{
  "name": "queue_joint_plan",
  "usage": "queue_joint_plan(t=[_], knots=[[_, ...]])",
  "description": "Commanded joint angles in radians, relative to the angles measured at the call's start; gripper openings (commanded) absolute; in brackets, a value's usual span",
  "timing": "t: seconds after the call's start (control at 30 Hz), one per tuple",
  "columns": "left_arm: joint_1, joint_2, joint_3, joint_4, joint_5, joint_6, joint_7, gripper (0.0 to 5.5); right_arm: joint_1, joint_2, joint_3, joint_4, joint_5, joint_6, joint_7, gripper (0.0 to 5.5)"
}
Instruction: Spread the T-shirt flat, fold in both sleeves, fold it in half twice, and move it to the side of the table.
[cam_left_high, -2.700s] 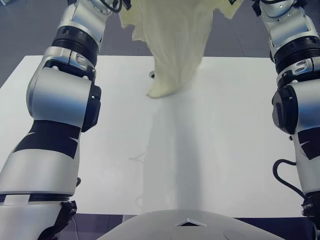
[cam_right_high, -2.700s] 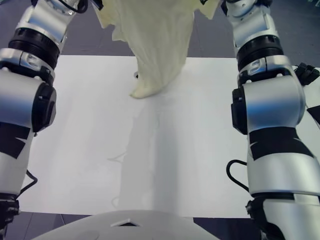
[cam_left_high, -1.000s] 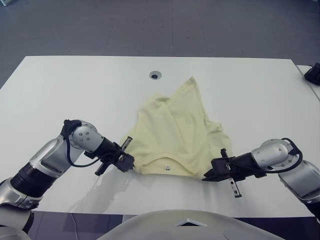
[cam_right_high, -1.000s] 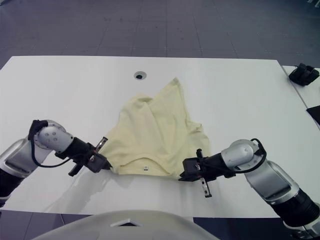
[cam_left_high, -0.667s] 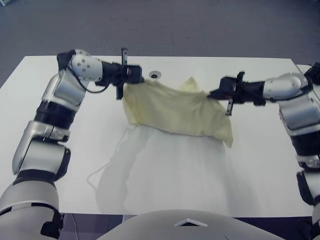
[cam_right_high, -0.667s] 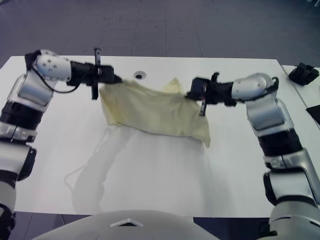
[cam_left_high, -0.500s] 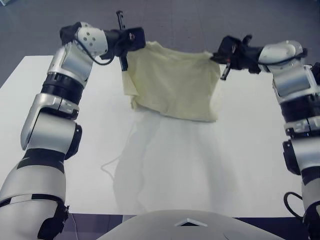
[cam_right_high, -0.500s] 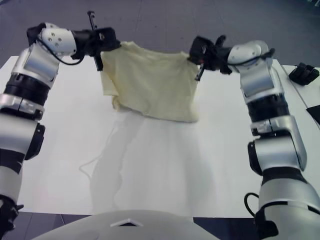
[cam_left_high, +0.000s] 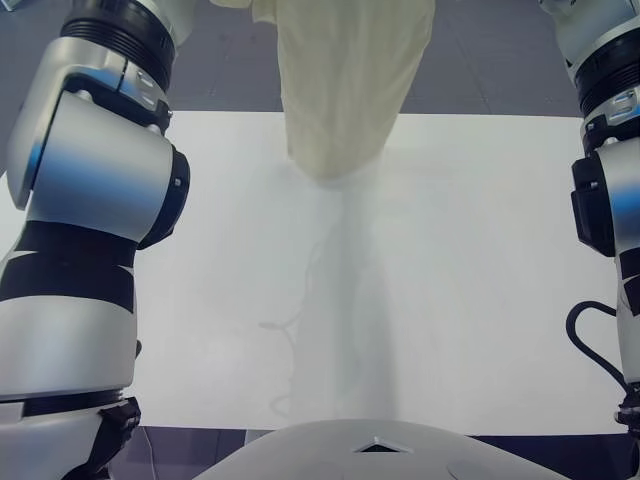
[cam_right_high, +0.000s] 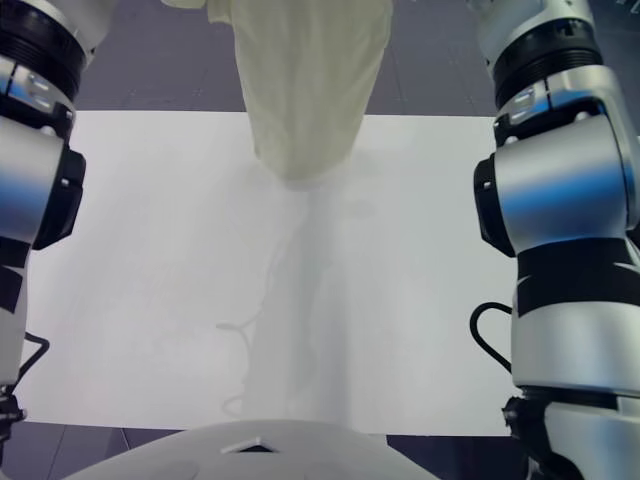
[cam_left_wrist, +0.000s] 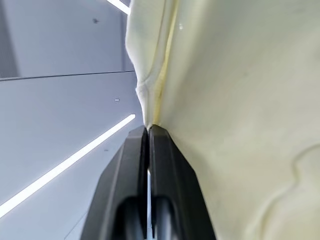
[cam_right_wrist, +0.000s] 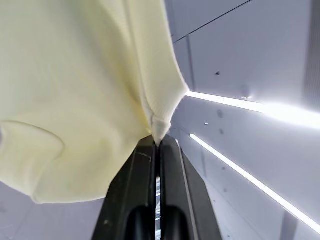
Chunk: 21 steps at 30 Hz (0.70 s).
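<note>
Black fingers (cam_left_wrist: 130, 170) of the left pincer (cam_left_wrist: 148, 127) are pressed together with no gap between them, and a stitched edge of the pale yellow T-shirt (cam_left_wrist: 240, 100) is nipped right at their tips. The right pincer (cam_right_wrist: 158, 142) is clamped in the same way, its two fingers meeting on a ribbed, hemmed corner of the same garment. From each grip the cloth spreads away in soft folds, with a grey ceiling (cam_right_wrist: 250, 50) and bright strip lights (cam_right_wrist: 235, 102) behind it.

Seen from the head, both arms rise at the sides and pass out at the top, the left arm (cam_left_high: 95, 190) on the left and the right arm (cam_right_high: 560, 190) on the right. Between them the T-shirt hangs in the air, gathered into one long drape that narrows to a rounded lower end. That end hangs over the far middle of the white desk (cam_left_high: 470, 300); whether it brushes the surface or stops just above it I cannot tell. A faint grey shadow (cam_left_high: 350, 300) runs along the desk from below the cloth towards the near edge. Beyond the far edge lies a dark grey floor (cam_left_high: 470, 70)
</note>
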<state>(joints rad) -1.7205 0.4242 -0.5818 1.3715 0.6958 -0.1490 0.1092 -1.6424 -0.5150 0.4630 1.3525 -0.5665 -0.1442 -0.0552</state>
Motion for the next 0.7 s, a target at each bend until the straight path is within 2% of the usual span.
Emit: queue_joint_plan(t=[0.03,0.23,0.4,0.53,0.6,0.7], knots=[[-0.012,0.029,-0.018,0.025,0.061,0.019,0.051,0.01,-0.004,-0.02,-0.023,0.025,-0.016,0.004,-0.014,0.0],[0.133,0.017,-0.081,0.02,0.125,-0.082,-0.108,0.01,0.091,-0.016,-0.073,0.017,0.028,-0.07,0.141,0.0],[0.297,0.093,-0.07,-0.049,0.089,-0.276,-0.209,0.01,0.219,-0.062,-0.135,-0.023,0.104,-0.185,0.378,0.0],[0.366,0.204,-0.008,-0.177,0.016,-0.415,-0.349,0.01,0.325,-0.135,-0.219,-0.099,0.22,-0.243,0.654,0.0],[0.378,0.249,0.026,-0.244,-0.024,-0.452,-0.427,0.01,0.394,-0.167,-0.262,-0.183,0.309,-0.227,0.852,0.0],[0.489,0.293,0.096,-0.457,-0.254,-0.501,-0.759,0.01,0.612,-0.247,-0.271,-0.584,0.529,-0.016,1.294,0.0]])
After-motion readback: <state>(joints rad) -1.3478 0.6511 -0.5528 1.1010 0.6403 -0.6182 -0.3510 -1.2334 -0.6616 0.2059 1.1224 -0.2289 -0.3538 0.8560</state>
